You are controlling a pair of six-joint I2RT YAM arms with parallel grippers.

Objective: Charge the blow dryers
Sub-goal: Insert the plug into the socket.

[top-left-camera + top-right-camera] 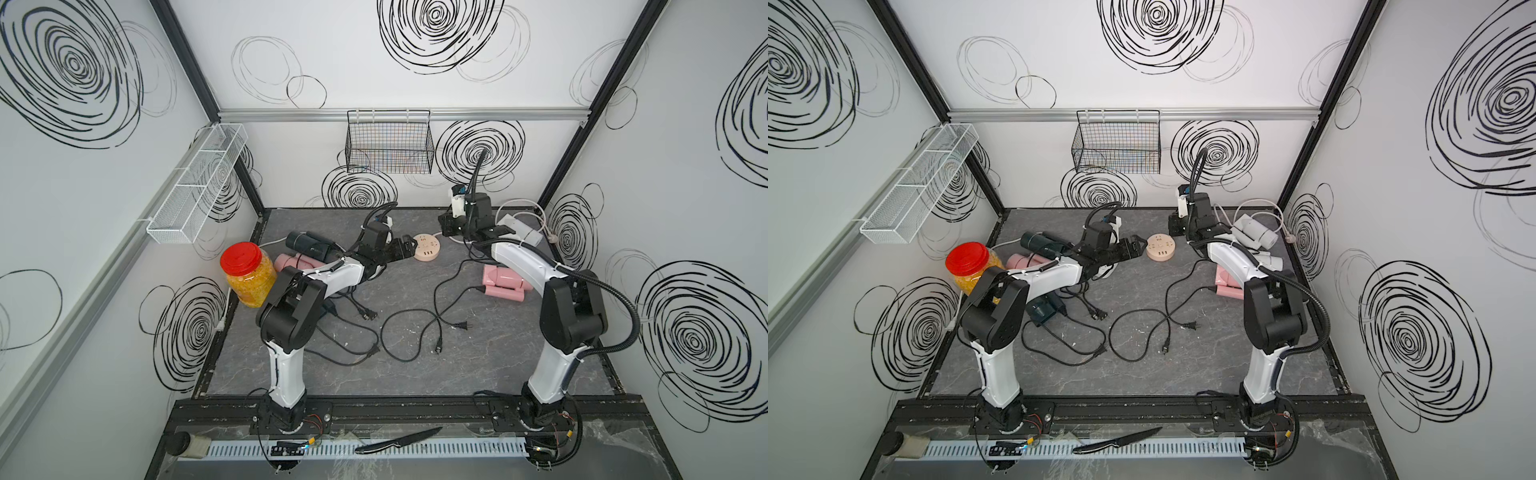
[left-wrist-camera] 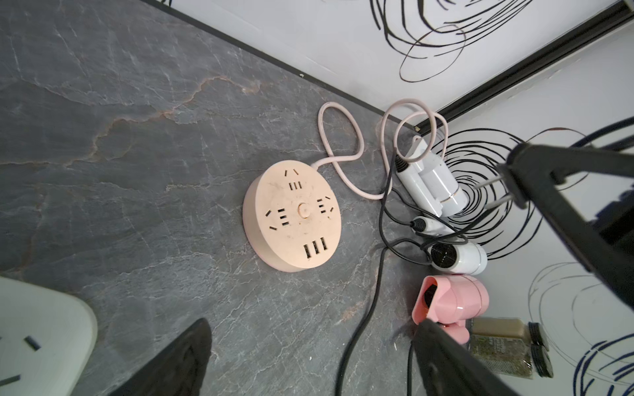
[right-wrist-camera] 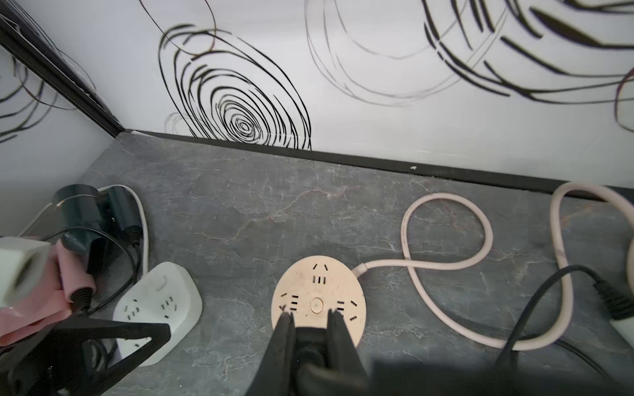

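Observation:
The round beige socket hub (image 1: 424, 247) (image 3: 317, 291) lies at the back middle of the table. My right gripper (image 3: 308, 317) (image 1: 446, 226) hovers just above and behind it, shut on a black plug (image 2: 514, 187) whose two prongs point out. My left gripper (image 2: 315, 346) (image 1: 405, 247) stands open beside the hub's left side, holding nothing. Blow dryers lie in two groups. On the left are a dark teal one (image 1: 307, 245), a pink one (image 1: 291, 262) and another dark one (image 1: 1040, 311). On the right are two white ones (image 2: 432, 185) (image 2: 459, 257) and a pink one (image 1: 503, 282).
A white square power strip (image 3: 157, 301) sits under the left arm. A red-lidded jar (image 1: 247, 274) stands at the left edge and a spice jar (image 2: 504, 346) at the right wall. Loose black cords (image 1: 415, 328) sprawl mid-table. A knife (image 1: 397, 441) lies on the front rail.

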